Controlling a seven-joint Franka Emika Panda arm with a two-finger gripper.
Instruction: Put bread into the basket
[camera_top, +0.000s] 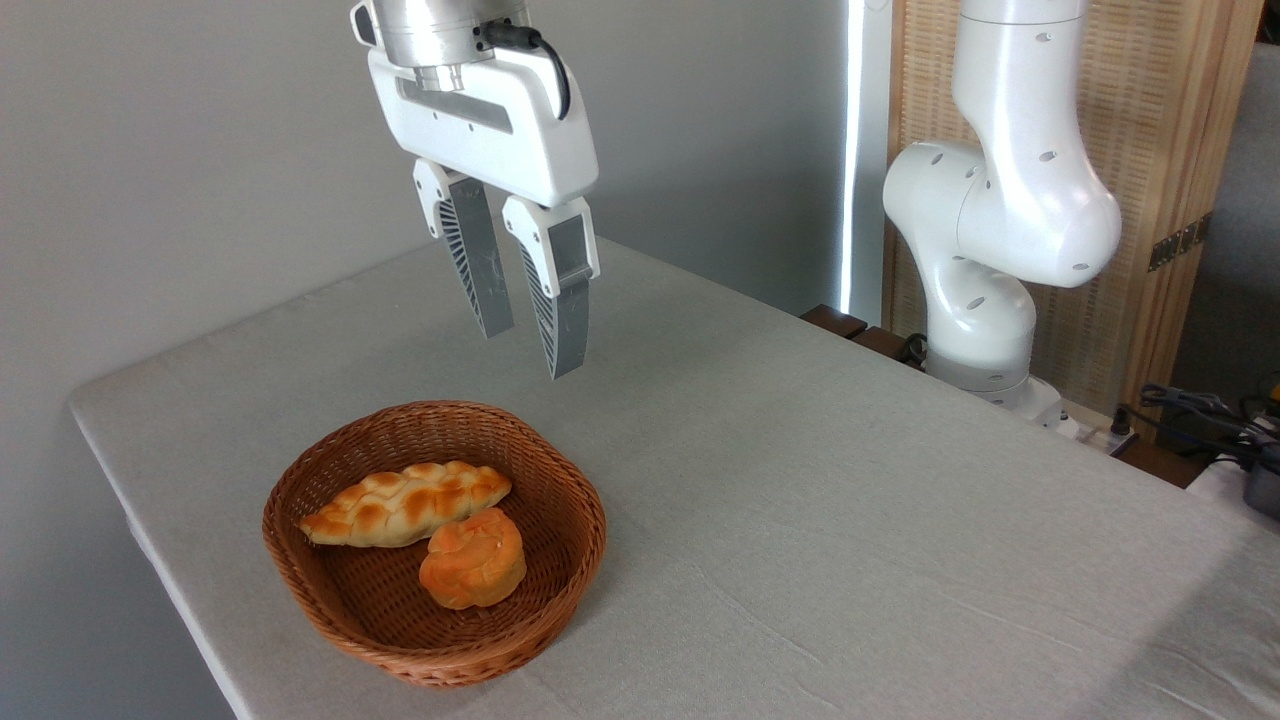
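In the shallow brown wicker basket (300, 575), the small round orange bun (473, 559) rests touching a braided pale-golden loaf (405, 503). Above, the gripper (528, 345) hangs released, empty; dropping carelessly could strike the far rim.

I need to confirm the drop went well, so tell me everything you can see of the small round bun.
The small round bun is orange-golden with a knotted, lobed top and a slightly glossy baked look. It sits inside the woven wicker basket, towards its front right, tilted a little as it leans on the basket floor. Its upper left edge touches the long braided loaf lying behind it. Nothing holds it: the gripper hangs well above the basket, jaws apart and empty.
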